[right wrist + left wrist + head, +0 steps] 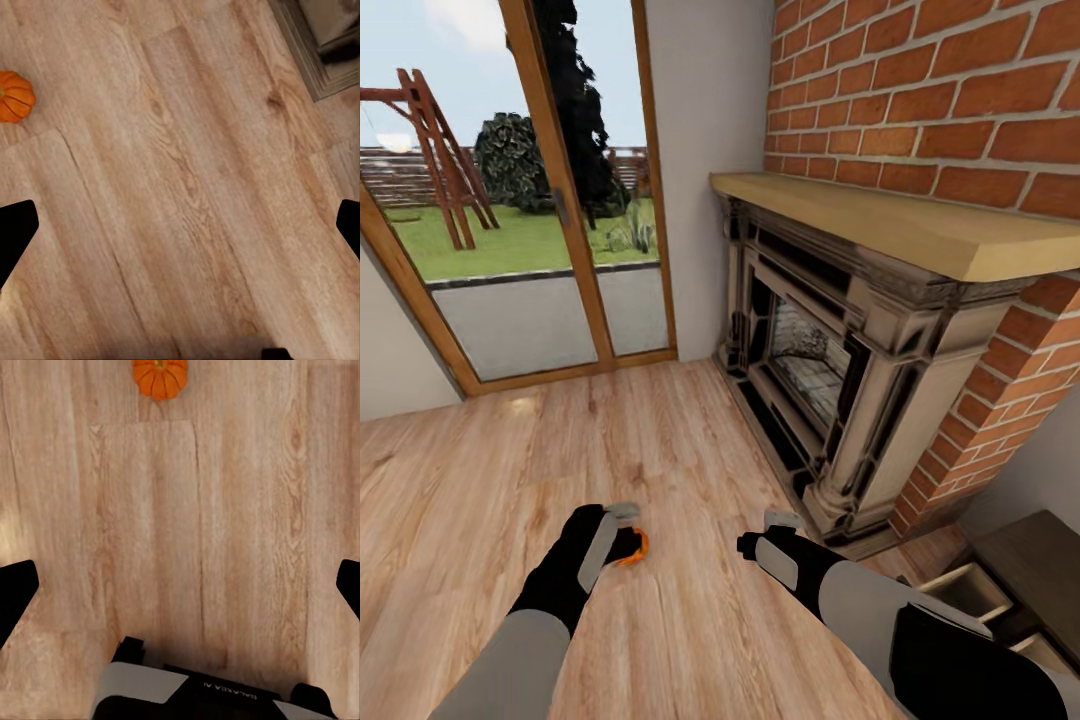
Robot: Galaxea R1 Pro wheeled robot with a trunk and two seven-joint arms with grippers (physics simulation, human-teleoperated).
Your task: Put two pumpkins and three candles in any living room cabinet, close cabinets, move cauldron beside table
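The step in hand looks like fetching a pumpkin (635, 546), lying on the floor (510, 460) at lower centre-left beside the released left claw (622, 528), which must next descend around it; the right claw (772, 530) is also released.

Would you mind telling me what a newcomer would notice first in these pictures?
Probably the ornate stone fireplace under its red brick chimney, at the right of the head view. Next, the small orange pumpkin on the plank floor, just beyond the left gripper. Glass doors show a sunny garden.
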